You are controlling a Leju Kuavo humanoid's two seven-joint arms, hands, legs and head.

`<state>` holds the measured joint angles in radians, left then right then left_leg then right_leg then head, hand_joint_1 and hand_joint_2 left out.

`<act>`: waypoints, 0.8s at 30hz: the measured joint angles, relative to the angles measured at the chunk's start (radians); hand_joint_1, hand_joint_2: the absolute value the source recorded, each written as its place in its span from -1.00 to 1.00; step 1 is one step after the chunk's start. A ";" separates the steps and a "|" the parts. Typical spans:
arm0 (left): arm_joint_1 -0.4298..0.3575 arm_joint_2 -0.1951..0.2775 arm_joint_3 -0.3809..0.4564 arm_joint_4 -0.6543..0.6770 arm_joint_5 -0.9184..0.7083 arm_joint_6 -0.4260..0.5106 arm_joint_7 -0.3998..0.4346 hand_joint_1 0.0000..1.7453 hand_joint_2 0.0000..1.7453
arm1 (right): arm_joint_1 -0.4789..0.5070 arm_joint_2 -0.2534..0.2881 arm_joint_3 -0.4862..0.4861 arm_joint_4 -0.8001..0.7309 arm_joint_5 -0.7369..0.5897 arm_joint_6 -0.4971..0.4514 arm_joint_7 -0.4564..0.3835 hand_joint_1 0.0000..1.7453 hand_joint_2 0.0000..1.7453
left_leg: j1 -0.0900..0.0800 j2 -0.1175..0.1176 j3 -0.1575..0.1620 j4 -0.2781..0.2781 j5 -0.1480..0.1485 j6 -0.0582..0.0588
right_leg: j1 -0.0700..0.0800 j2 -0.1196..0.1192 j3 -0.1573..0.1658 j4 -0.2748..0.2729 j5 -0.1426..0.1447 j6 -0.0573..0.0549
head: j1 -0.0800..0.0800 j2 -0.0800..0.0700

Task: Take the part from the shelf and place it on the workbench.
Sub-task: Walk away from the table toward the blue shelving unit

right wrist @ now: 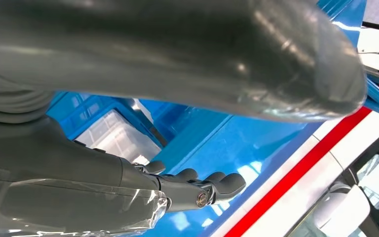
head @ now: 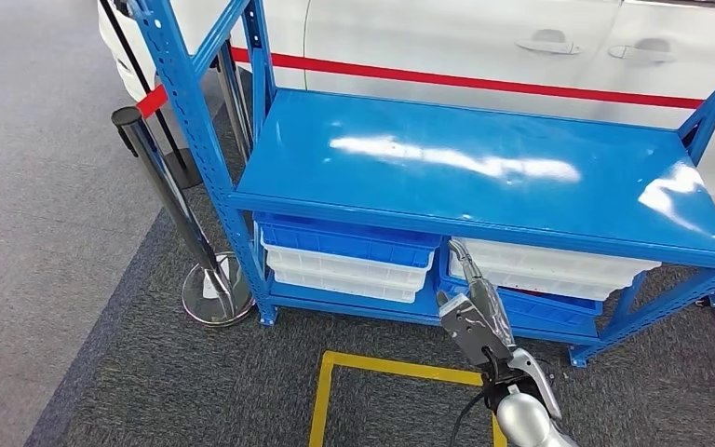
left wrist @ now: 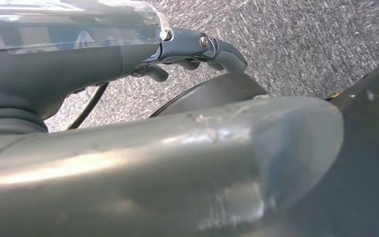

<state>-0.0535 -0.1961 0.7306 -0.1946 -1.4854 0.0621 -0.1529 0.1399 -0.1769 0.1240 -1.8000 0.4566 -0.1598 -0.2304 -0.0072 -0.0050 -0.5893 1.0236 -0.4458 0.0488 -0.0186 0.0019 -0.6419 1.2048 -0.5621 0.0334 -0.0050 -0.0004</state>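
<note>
Reaching the right hand toward the upper level of the blue shelf.

Stretching the right arm forward and up from in front of the shelf, keeping the fingers nearly straight and close side by side, with the thumb apart, holding nothing. Pointing the fingertips at the front edge of the upper level, just at the gap between the two stacks of blue and white bins. Not managing to make out the part itself among these bins. Hanging the left hand over the grey carpet, fingers a little bent and apart from the thumb, gripping nothing. Showing behind the shelf a white car, beside its left front leg a dark post, and in front of it a yellow floor line.
</note>
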 joint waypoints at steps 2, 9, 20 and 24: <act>0.000 0.000 -0.002 0.000 -0.001 0.000 -0.001 -1.00 -1.00 | 0.005 0.004 0.000 -0.003 0.000 -0.004 -0.002 -1.00 -1.00 | -0.004 0.000 0.005 0.001 -0.004 -0.003 | 0.009 -0.004 0.057 -0.130 0.063 -0.016 | 0.000 0.000; -0.001 0.000 -0.002 0.000 0.023 -0.001 -0.050 -1.00 0.00 | 0.028 0.024 -0.001 -0.010 -0.024 -0.012 -0.006 -1.00 -1.00 | -0.004 0.002 -0.018 0.068 -0.054 -0.038 | 0.006 -0.006 0.090 -0.206 0.089 -0.044 | -0.002 0.000; -0.002 0.002 0.020 0.000 0.047 0.017 -0.065 -1.00 -0.50 | 0.088 0.145 -0.020 0.120 -0.161 0.005 -0.035 -1.00 -0.50 | 0.010 0.001 0.027 0.001 -0.024 -0.039 | 0.010 -0.001 0.096 -0.199 0.078 -0.023 | -0.002 0.000; -0.002 0.003 0.021 0.000 0.046 0.018 -0.063 -1.00 -1.00 | 0.090 0.163 -0.028 0.144 -0.145 -0.001 -0.041 -1.00 -0.50 | 0.012 0.002 0.032 -0.017 -0.012 -0.012 | 0.005 -0.002 0.073 -0.146 0.039 -0.002 | -0.001 0.000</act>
<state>-0.0556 -0.1928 0.7514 -0.1946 -1.4393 0.0796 -0.2157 0.2298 -0.0134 0.0957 -1.6557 0.3112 -0.1611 -0.2717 0.0052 -0.0025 -0.5569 1.0066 -0.4578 0.0366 -0.0136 -0.0005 -0.5688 1.0591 -0.5236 0.0311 -0.0056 -0.0004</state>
